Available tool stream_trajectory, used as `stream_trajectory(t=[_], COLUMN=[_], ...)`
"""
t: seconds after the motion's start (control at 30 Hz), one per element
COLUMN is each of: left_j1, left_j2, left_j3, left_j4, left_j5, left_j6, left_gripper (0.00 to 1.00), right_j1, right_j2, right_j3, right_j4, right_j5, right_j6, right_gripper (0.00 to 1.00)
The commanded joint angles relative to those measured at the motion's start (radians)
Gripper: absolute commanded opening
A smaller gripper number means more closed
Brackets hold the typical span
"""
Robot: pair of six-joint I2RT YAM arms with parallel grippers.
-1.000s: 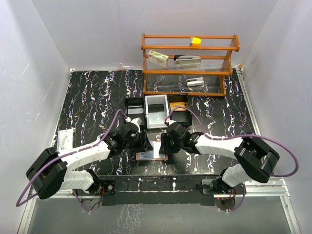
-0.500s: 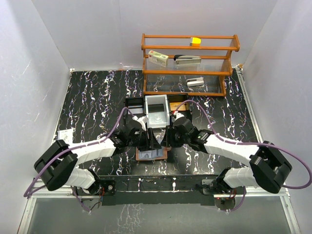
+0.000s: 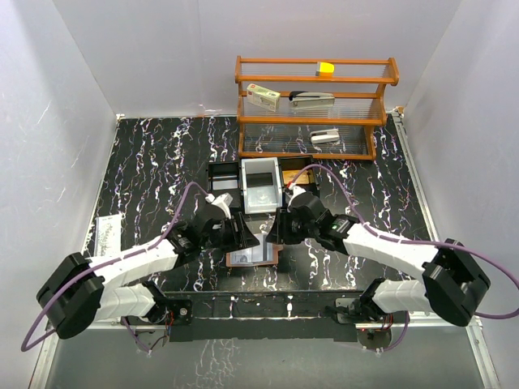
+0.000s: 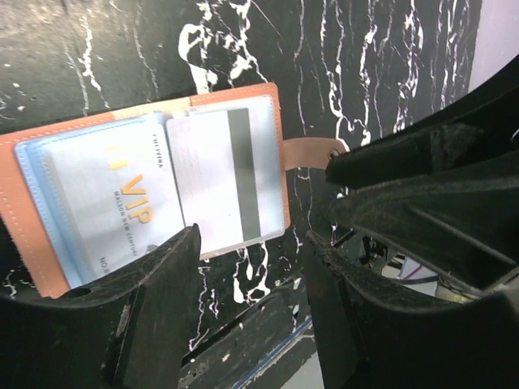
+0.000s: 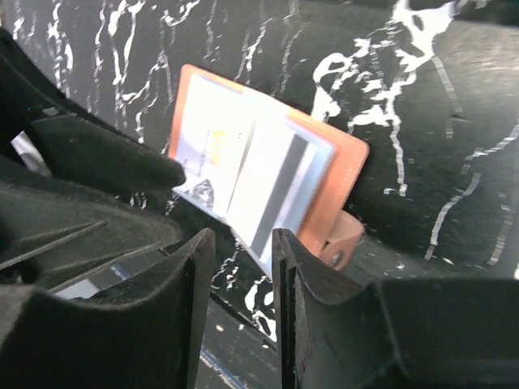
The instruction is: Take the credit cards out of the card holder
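Note:
The card holder [image 3: 253, 257] lies open on the black marbled table near the front edge, salmon-brown outside and pale blue inside. In the left wrist view the card holder [image 4: 32, 235] holds a pale VIP card [image 4: 122, 211] and a white card with a grey stripe [image 4: 227, 178]; its strap [image 4: 312, 151] sticks out to the right. It also shows in the right wrist view [image 5: 345, 174]. My left gripper [image 3: 247, 235] [image 4: 251, 300] is open and empty just above the holder's near edge. My right gripper [image 3: 274, 229] [image 5: 243, 267] has its jaws a narrow gap apart, empty, by the striped card's [image 5: 276, 194] lower corner.
Black and white trays [image 3: 259, 182] stand just behind the grippers. A wooden shelf [image 3: 316, 105] at the back holds a stapler, small boxes and a yellow block. A small clear bag [image 3: 107, 231] lies at the table's left edge.
Both grippers have risen, uncovering the open holder. The left arm's elbow has swung left and down. The holder has not moved.

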Motion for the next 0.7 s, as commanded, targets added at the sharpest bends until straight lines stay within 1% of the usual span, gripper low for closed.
stream_trajectory(t=[0.0, 0.17, 0.33, 0.43, 0.57, 0.67], left_j1=[0.0, 0.001, 0.001, 0.001, 0.001, 0.0], left_j2=[-0.012, 0.036, 0.083, 0.12, 0.169, 0.177], left_j3=[0.006, 0.023, 0.015, 0.025, 0.042, 0.03], left_j4=[-0.062, -0.024, 0.046, 0.056, 0.028, 0.035], left_j5=[-0.09, -0.084, -0.048, -0.029, -0.035, -0.042], left_j6=[-0.001, 0.0, -0.013, -0.006, 0.005, -0.003], left_gripper=[0.51, 0.49, 0.49, 0.49, 0.48, 0.48], right_j1=[-0.004, -0.004, -0.005, -0.007, -0.012, -0.019], right_j2=[0.056, 0.134, 0.202, 0.216, 0.215, 0.222], right_j3=[0.049, 0.037, 0.02, -0.013, -0.073, -0.084], right_j4=[0.124, 0.148, 0.074, 0.059, 0.091, 0.099], right_j5=[-0.151, -0.177, -0.065, -0.019, -0.017, -0.021], right_j6=[0.013, 0.011, -0.026, -0.032, -0.017, -0.012], right_gripper=[0.31, 0.28, 0.27, 0.27, 0.26, 0.26])
